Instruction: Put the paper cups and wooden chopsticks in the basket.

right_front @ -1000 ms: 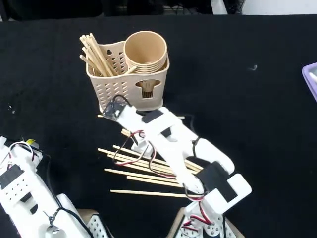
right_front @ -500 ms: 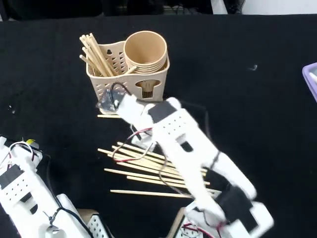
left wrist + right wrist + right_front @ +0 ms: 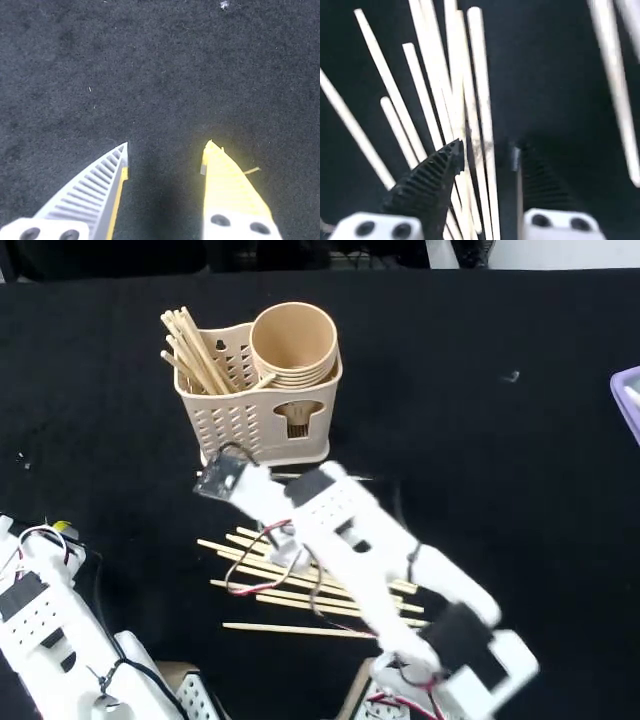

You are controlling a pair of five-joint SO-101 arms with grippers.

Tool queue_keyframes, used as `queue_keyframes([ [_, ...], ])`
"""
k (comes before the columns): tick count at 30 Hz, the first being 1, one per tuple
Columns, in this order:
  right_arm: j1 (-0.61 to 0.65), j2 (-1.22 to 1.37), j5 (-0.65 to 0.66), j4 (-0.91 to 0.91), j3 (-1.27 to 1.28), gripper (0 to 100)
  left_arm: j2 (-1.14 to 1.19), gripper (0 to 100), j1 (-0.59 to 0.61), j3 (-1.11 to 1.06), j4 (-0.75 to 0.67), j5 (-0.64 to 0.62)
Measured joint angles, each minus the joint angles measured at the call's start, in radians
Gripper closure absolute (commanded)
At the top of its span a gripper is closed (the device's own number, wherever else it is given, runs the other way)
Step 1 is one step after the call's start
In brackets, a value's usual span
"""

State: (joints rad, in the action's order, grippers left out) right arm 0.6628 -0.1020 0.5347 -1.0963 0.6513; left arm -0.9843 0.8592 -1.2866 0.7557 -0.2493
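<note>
1. Several loose wooden chopsticks (image 3: 300, 590) lie fanned on the black table (image 3: 520, 500), lower centre of the high view, just below the basket (image 3: 250, 425), which already holds stacked paper cups (image 3: 293, 340) and a bundle of chopsticks (image 3: 195, 350).
2. Right gripper (image 3: 487, 147) hangs over that pile, jaws apart, straddling one or two sticks.
3. Best lower until both tips touch the table, then close across the sticks near their middle so they will not tip.
4. Left gripper (image 3: 167, 145), on the arm at lower left of the high view, is spread wide over bare table, holding nothing.
</note>
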Motion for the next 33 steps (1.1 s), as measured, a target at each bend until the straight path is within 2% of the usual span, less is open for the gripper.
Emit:
queue_keyframes([
  [5, 0.003, 0.129, 0.012, 0.104, 0.002, 89.5, 0.000, 76, 0.000, 0.000, 0.000, 0.000],
  [12, -0.031, 0.229, 0.081, 0.101, -0.074, 90.4, 0.000, 76, 0.000, 0.000, 0.000, 0.000],
  [16, -0.063, 0.258, 0.103, 0.101, -0.104, 99.3, 0.000, 76, 0.000, 0.000, 0.000, 0.000],
  [18, -0.068, 0.261, 0.106, 0.101, -0.107, 98.7, 0.000, 76, 0.000, 0.000, 0.000, 0.000],
  [26, -0.071, 0.249, 0.106, 0.035, -0.144, 98.8, 0.000, 76, 0.000, 0.000, 0.000, 0.000],
  [33, -0.072, 0.040, 0.068, -0.095, -0.232, 98.8, 0.000, 76, 0.000, 0.000, 0.000, 0.000],
])
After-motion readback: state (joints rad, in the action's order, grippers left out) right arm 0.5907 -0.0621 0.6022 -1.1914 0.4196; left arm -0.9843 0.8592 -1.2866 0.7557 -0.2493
